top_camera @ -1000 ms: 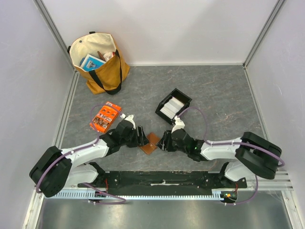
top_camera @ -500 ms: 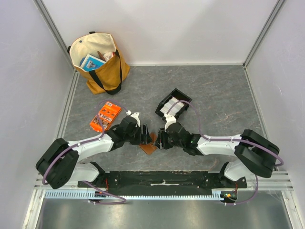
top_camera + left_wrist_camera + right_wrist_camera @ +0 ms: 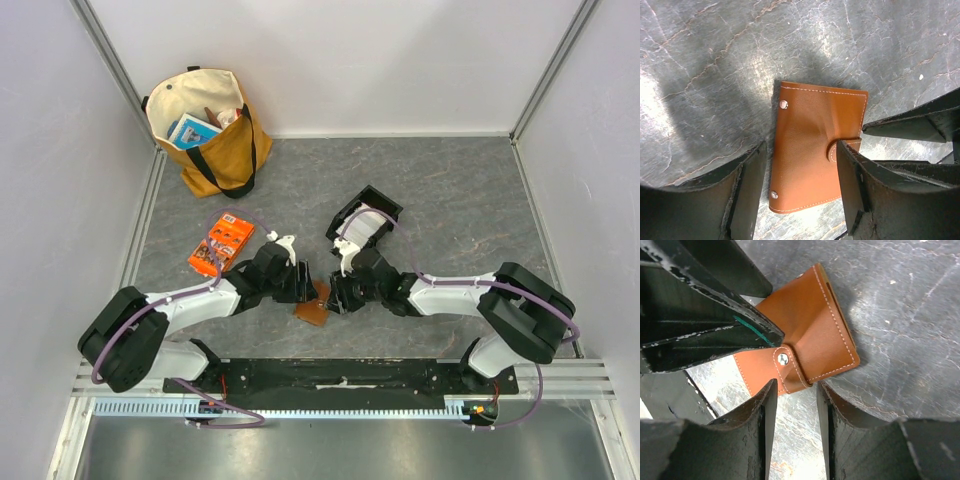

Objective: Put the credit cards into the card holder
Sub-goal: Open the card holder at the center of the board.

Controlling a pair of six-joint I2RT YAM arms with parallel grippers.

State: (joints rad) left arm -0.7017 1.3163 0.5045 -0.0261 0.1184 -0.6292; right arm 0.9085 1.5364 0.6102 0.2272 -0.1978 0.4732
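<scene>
Looking down, my left gripper (image 3: 302, 285) hangs open, fingers either side of the wallet (image 3: 812, 155) lying flat on the table (image 3: 700, 60). My right gripper (image 3: 796, 388) is open too, tips flanking its strap (image 3: 790, 371). Cards (image 3: 362, 233) sit in the black tray (image 3: 388, 207) behind that arm.

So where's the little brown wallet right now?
In the top view the card holder lies flat on the grey table, near the middle front, between the left claw and the right claw, the black tray behind.
</scene>
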